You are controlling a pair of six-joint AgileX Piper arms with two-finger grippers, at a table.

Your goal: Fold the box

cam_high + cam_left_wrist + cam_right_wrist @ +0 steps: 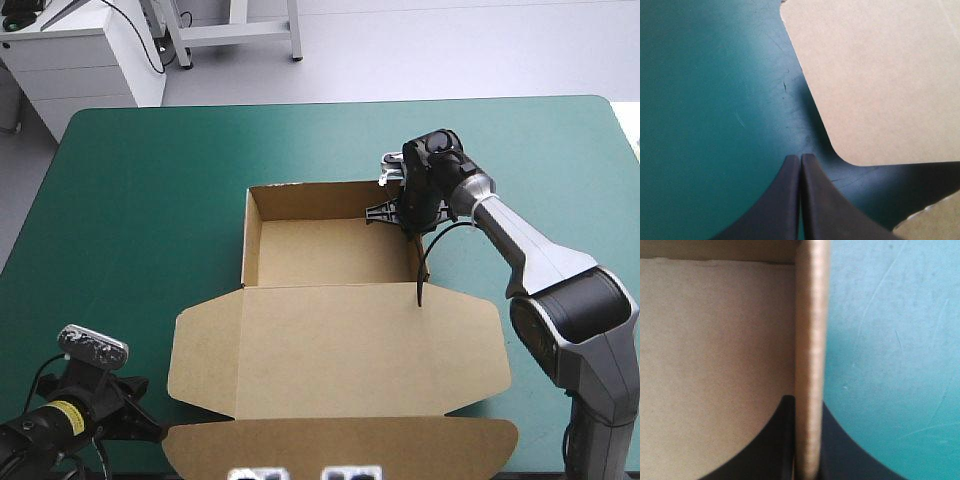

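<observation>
While it lies centred on the teal-green cover (140, 200), box (330, 340): open tray, lid flat, bare cover left of it. Right gripper (807, 400): clamped on the tray's right wall (far end). Left gripper (800, 156): fingers together, just off the lid's rounded left corner.

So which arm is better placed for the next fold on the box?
Probably right. The right gripper is shut on the right wall of the box. The left gripper is shut on nothing, over the teal-green cover beside a rounded lid flap.
</observation>
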